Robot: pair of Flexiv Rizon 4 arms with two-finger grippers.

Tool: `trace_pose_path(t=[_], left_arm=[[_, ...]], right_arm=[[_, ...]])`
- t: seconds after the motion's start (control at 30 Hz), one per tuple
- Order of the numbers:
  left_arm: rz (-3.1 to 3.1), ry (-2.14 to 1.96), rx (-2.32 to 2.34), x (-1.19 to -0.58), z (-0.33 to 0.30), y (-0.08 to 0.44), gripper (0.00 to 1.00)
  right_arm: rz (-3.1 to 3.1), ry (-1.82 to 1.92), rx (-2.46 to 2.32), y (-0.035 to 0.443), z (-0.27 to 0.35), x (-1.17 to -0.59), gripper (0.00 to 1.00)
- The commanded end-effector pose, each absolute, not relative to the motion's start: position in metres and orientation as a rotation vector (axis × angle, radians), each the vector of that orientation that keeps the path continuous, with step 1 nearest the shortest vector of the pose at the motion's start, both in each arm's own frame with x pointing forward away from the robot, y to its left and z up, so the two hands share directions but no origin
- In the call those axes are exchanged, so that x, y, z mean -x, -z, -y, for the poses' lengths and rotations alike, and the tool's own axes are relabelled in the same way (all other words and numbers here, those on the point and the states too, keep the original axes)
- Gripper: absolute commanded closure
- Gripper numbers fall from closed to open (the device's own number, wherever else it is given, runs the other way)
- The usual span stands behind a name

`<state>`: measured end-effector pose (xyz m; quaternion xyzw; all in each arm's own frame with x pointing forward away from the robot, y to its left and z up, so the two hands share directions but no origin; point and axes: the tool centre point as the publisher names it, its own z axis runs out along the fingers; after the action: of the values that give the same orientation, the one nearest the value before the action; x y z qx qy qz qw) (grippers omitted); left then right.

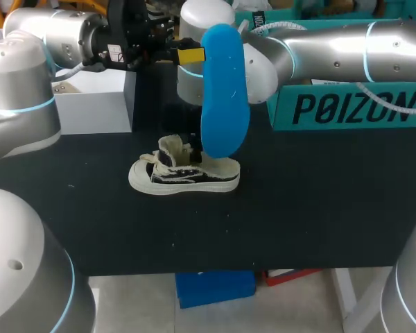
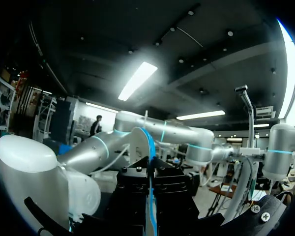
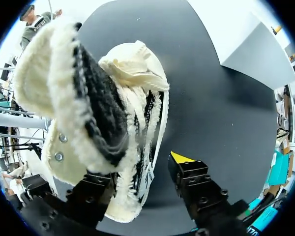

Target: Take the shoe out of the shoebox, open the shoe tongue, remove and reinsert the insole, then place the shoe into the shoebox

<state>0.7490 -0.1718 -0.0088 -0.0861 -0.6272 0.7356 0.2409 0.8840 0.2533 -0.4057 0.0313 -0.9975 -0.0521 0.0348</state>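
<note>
Above shoe [image 1: 194, 177], left jaws clamp blue insole [image 1: 225, 104]; right jaws spread wide at shoe.

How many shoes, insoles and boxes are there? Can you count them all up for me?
Shoe: 1
Insole: 1
Boxes: 2, a white box and a teal box
Total: 4
</note>
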Motion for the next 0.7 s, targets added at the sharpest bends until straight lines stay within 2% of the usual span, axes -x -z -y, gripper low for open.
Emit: trace_pose_path(t=[0.03,0.6,0.7], left_arm=[[1.716,-2.014,0.237,-0.748,0.172,0.01,1.0],[1.716,-2.014,0.237,-0.748,0.172,0.01,1.0],[1.716,-2.014,0.237,-0.748,0.172,0.01,1.0]], right_arm=[[3.065,0.159,-0.096,0.407,-0.254,-0.884,1.0],[3.065,0.159,-0.096,0.407,-0.254,-0.884,1.0],[3.073,0.181,-0.099,0.391,-0.247,-0.881,1.0]])
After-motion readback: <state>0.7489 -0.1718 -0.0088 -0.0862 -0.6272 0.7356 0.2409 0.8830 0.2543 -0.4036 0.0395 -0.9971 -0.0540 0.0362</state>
